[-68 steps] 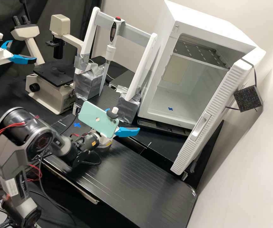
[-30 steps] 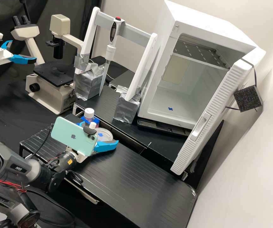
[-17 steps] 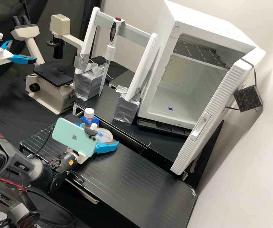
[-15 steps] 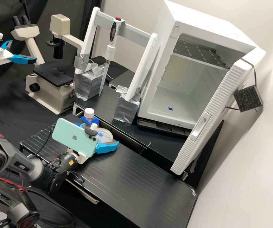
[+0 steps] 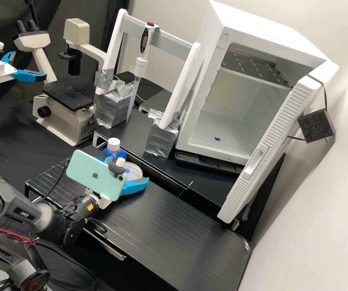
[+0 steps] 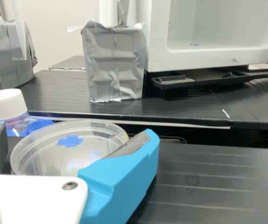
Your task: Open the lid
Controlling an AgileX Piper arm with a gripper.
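Clear round plastic lid (image 6: pixel 50 156) with a blue cross (image 6: pixel 70 141) lies between the closed blue fingers (image 6: pixel 124 175) of the white gripper (image 6: pixel 72 130). Pads (image 6: pixel 134 143) set too low could pinch it together with any base beneath; uneven closing could skid it sideways. Just beyond, the white-capped clear bottle (image 6: pixel 5 105) could topple if nudged.
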